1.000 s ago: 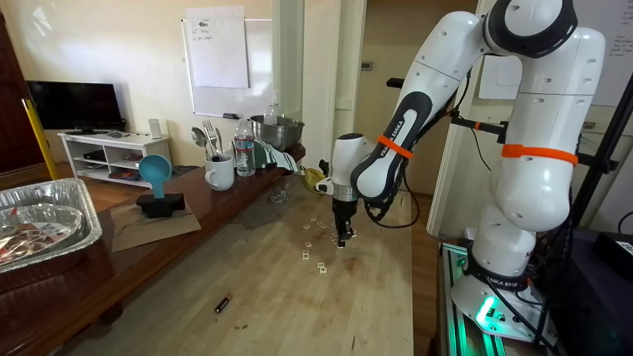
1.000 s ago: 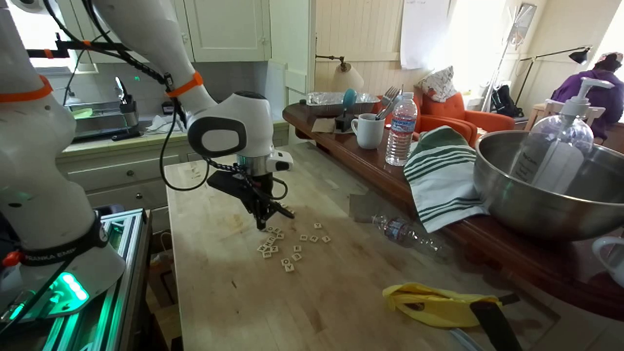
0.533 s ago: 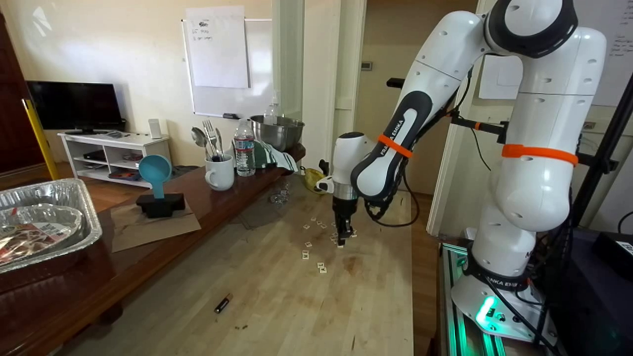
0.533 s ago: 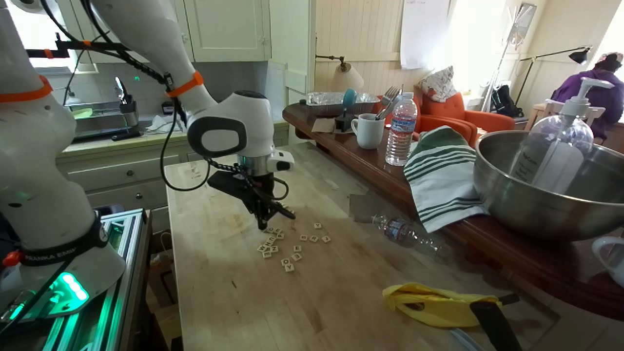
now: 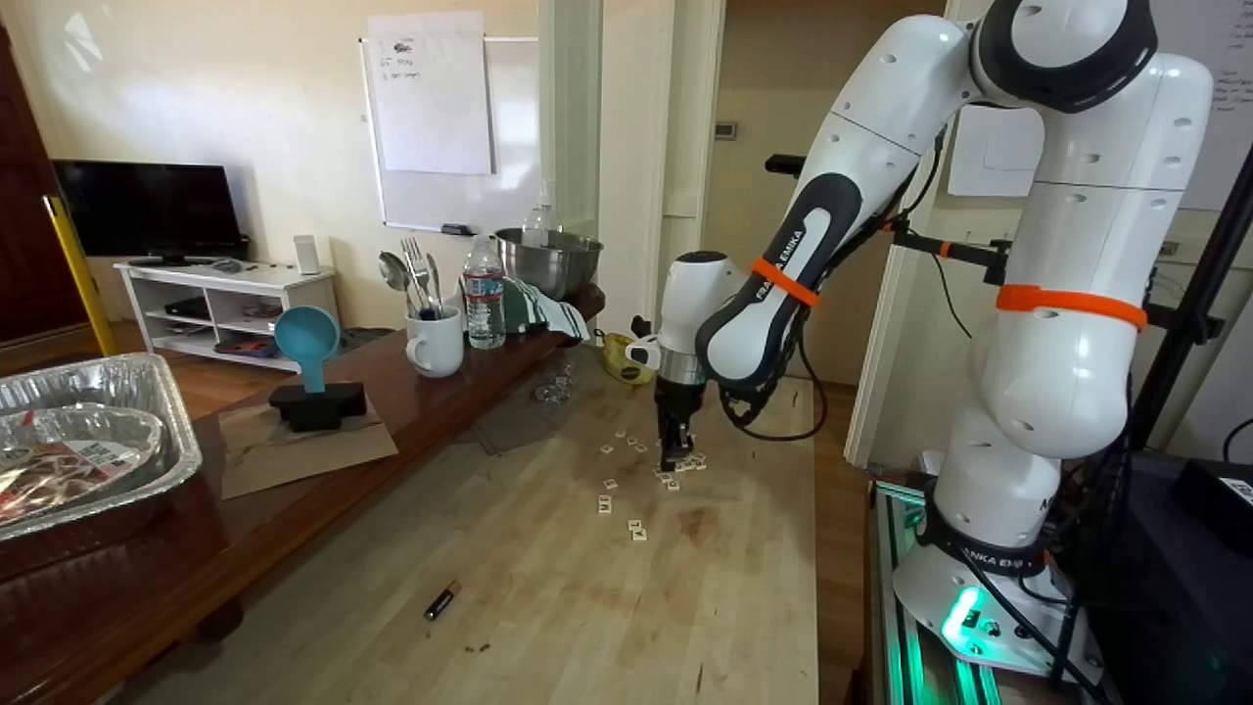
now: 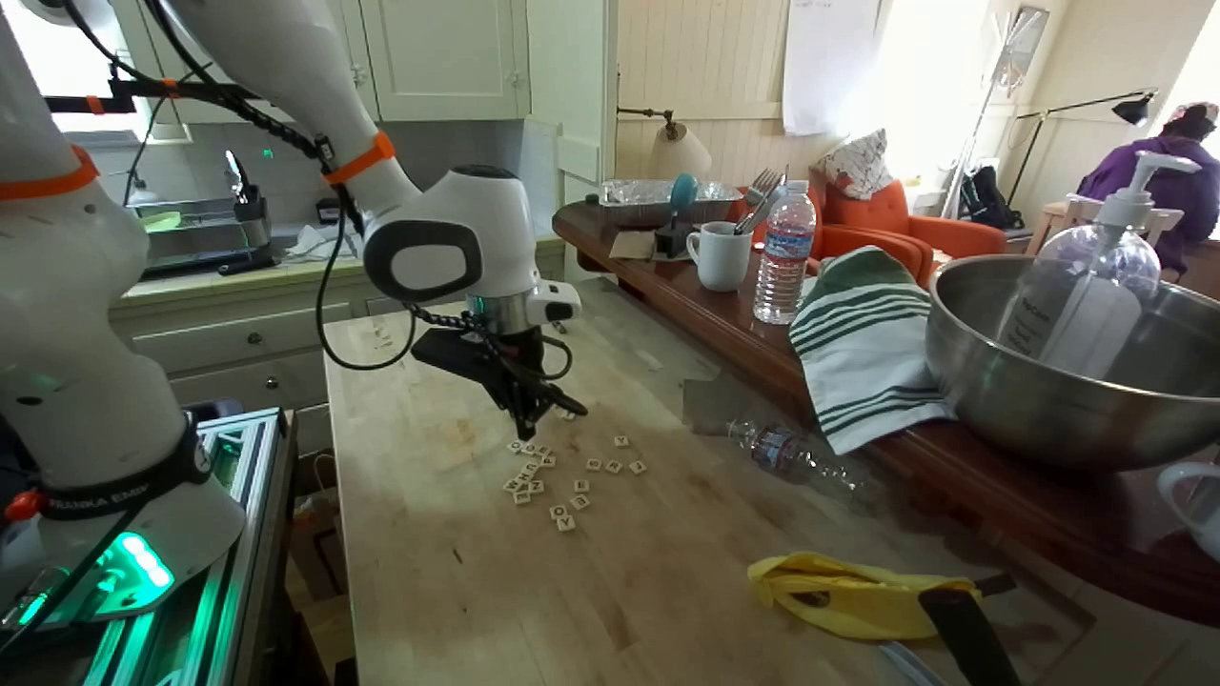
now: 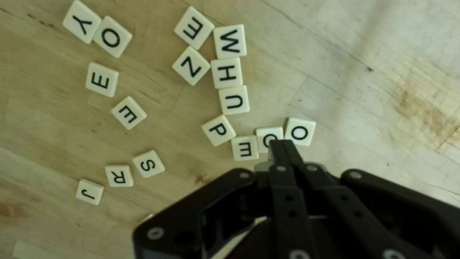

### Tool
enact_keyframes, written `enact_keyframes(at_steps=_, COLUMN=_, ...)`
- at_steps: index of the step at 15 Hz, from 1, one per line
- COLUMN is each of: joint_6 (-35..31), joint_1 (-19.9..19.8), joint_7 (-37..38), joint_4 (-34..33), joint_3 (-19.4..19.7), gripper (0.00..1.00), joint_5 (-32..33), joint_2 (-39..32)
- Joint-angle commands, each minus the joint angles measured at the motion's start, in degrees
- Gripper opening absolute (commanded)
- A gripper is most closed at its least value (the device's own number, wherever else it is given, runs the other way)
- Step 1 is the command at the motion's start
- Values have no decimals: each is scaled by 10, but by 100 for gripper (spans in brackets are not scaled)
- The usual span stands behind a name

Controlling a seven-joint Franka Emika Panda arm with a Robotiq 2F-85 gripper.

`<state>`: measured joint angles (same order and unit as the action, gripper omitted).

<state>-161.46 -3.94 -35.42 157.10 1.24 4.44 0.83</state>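
Observation:
My gripper is shut, its fingertips meeting with nothing visible between them. In the wrist view its tips cover part of a cream letter tile with a round letter. Right beside that lies an O tile, and on the other side an E tile and a P tile. U, H and W tiles run in a line away from there. In both exterior views the gripper points down a little above the wooden table, over the edge of the tile group.
More loose tiles, such as S and J, lie scattered. A battery, a lying plastic bottle and a yellow bag are on the table. The raised dark shelf along one side carries a mug and a steel bowl.
The gripper stays still at first, then rises slightly and shifts toward the shelf side. Tiles that it hid beneath its tip now show in both exterior views. It remains shut.

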Motion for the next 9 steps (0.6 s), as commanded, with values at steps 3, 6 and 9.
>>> enact_keyframes(at_steps=3, joint_6=-66, joint_1=0, joint_7=15, joint_4=0, joint_3=17, gripper=0, joint_5=-2, joint_2=-33)
enact_keyframes(at_steps=6, joint_6=-104, joint_1=-3, joint_7=15, joint_4=0, joint_3=12, gripper=0, joint_5=-20, joint_2=-52)
enact_keyframes(at_steps=9, joint_6=-126, joint_1=-9, joint_7=19, joint_4=1, joint_3=1, gripper=0, joint_5=-26, joint_2=-70)
